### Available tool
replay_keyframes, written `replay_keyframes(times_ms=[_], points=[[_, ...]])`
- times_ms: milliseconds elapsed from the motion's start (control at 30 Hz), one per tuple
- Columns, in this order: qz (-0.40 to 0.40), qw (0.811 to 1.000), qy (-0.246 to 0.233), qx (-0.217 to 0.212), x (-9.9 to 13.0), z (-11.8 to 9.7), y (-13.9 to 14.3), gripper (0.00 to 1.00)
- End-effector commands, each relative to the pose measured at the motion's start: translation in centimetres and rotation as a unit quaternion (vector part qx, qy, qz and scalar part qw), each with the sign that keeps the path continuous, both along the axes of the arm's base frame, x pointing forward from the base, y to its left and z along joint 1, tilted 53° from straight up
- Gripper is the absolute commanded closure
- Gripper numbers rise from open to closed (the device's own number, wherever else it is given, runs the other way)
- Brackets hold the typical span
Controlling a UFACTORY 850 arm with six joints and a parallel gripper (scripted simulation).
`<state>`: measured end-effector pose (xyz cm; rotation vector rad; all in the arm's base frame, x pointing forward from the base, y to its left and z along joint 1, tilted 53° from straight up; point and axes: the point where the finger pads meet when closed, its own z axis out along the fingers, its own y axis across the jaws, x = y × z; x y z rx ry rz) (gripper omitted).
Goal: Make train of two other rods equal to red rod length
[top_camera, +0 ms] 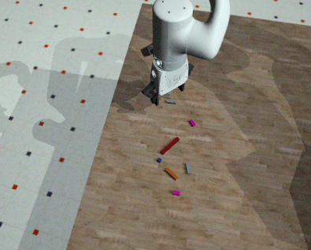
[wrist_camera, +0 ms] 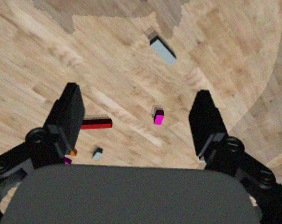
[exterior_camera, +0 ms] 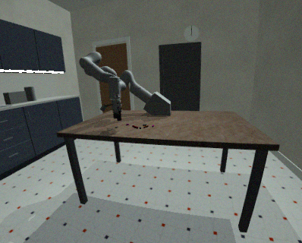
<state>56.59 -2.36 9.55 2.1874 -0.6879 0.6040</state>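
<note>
My gripper (top_camera: 168,93) is open and empty, hovering low over the far part of the wooden table; it also shows in the wrist view (wrist_camera: 137,120) and in the exterior view (exterior_camera: 117,116). A grey rod (top_camera: 170,101) lies just beside the fingers, seen ahead of them in the wrist view (wrist_camera: 163,51). A magenta rod (top_camera: 192,123) (wrist_camera: 159,118) lies a little nearer. The red rod (top_camera: 169,145) (wrist_camera: 96,123) lies slanted mid-table. Below it are a blue rod (top_camera: 159,159), an orange rod (top_camera: 171,173), a second grey rod (top_camera: 187,168) (wrist_camera: 97,153) and a second magenta rod (top_camera: 176,192). All rods lie apart.
The table's left edge (top_camera: 106,117) runs close to the gripper, with tiled floor beyond it. The arm's base (exterior_camera: 158,104) stands at the table's far side. Kitchen cabinets (exterior_camera: 23,129) are off to the left.
</note>
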Motion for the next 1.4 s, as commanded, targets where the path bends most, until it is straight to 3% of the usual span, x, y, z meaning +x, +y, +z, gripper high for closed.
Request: replay_keyframes(times_ms=[0, 333, 400, 433, 533, 1367], points=[[0.0, 1.0, 0.0, 0.001, 0.3, -3.2, 2.7, 0.0], [0.0, 1.0, 0.0, 0.001, -0.8, -11.3, 8.7, 0.0], [0.0, 1.0, 0.0, 0.001, -0.8, -11.3, 8.7, 0.0], [0.0, 1.0, 0.0, 0.0, -1.5, -13.5, 10.1, 0.0], [0.0, 1.0, 0.0, -0.001, -2.0, -15.1, 11.1, 0.0], [0.0, 1.0, 0.0, -0.001, -2.1, -15.4, 11.3, 0.0]])
